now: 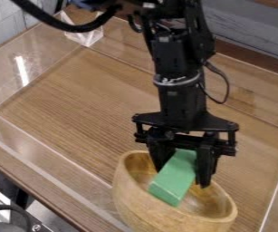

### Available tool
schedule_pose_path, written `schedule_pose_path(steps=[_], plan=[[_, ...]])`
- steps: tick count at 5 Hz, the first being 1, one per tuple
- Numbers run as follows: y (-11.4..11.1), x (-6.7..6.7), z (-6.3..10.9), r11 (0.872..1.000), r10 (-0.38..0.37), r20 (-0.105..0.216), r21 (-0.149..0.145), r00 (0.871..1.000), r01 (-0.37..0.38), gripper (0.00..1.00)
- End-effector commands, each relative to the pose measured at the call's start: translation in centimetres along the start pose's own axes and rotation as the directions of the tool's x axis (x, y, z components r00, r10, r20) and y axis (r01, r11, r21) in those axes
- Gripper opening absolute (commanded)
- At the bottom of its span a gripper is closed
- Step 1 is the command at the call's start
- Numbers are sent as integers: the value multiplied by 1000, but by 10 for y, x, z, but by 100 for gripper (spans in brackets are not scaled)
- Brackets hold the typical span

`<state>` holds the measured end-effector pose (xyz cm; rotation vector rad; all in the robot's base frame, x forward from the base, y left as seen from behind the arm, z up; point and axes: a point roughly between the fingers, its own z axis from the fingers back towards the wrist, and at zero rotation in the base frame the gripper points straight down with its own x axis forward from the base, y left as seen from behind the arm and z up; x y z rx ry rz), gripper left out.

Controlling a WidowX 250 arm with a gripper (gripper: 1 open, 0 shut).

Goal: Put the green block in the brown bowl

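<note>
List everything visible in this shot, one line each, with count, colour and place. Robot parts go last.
green block: one, bright green, tilted inside the bowl, its upper end between the end effector's fingers.
brown bowl: one, light-brown wood, at the near right part of the table.
table: one, wood-grain brown top, filling most of the view.
clear wall: transparent panels around the table's left and near sides.
robot arm: one, black, coming down from the top centre.
end effector: one, black, over the bowl, shut on the green block.
</note>
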<state>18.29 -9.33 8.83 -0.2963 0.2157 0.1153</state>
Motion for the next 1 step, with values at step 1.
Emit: schedule_pose_path(steps=[1], plan=[[-11,3,14,999,-30,52,-26,998,31,0]])
